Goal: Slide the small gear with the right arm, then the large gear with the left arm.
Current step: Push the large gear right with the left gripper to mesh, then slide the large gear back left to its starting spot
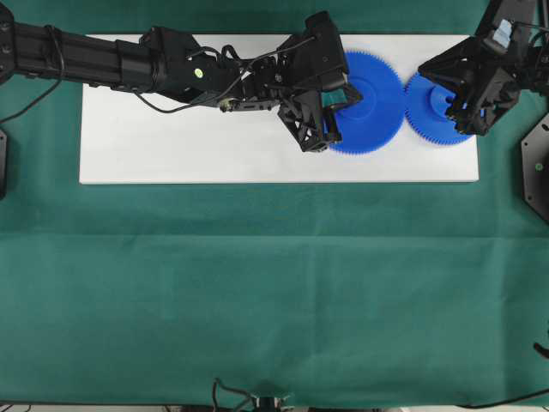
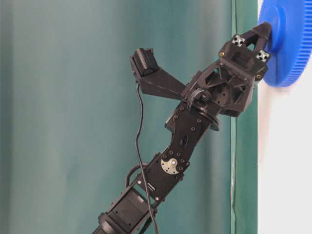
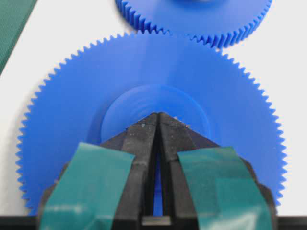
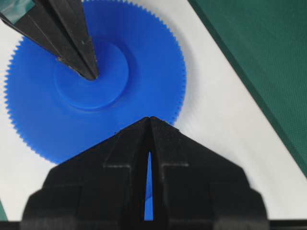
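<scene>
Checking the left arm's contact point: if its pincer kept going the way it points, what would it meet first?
The left pincer, shut, already points onto the large gear's raised hub; it would press that hub first.

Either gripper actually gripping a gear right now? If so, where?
Neither. The left gripper is shut, tips pressing on the large gear at its hub. The right gripper is shut, over the small gear.

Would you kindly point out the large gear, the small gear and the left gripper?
large gear (image 1: 377,107): overhead view, flat face right of hub.
small gear (image 1: 426,107): overhead view, exposed toothed face.
left gripper (image 3: 158,120): left wrist view, closed fingertips on the hub.
</scene>
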Available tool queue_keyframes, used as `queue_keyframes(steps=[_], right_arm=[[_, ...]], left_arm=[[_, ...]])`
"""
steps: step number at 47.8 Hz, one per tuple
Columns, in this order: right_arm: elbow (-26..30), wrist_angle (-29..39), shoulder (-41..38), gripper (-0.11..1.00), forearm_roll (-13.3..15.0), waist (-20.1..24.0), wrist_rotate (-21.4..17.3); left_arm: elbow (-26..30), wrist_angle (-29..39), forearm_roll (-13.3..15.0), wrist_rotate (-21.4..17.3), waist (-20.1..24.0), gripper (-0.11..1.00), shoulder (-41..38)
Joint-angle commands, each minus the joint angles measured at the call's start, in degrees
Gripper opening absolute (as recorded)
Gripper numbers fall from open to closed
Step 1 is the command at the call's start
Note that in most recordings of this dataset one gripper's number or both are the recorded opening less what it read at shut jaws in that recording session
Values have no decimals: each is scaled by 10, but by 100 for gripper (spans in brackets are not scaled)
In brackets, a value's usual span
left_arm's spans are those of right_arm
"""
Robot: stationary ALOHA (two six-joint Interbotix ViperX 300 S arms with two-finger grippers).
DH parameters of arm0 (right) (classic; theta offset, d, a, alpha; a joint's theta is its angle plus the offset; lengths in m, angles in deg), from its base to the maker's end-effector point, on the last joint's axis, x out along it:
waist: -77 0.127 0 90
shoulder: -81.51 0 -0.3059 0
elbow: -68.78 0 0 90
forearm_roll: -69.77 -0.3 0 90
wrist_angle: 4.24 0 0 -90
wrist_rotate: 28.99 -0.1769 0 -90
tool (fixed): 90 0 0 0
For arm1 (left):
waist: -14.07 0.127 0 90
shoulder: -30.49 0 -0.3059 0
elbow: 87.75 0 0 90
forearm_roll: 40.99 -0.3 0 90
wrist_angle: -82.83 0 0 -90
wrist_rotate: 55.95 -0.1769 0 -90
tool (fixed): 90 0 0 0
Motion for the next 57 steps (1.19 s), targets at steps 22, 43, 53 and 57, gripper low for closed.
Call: queue_keyframes(steps=[22, 43, 53, 57], right_arm=[[14, -5, 0, 52, 2, 0, 0], [14, -9, 1, 52, 1, 0, -2], [16, -10, -2, 52, 1, 0, -4], [16, -15, -4, 52, 1, 1, -4]], left_arm=[[-47, 18, -2, -1, 11, 0, 8], [-338, -31, 3, 48, 70, 0, 175], [-492, -66, 3, 95, 100, 0, 305], [-531, -66, 4, 98, 101, 0, 353]])
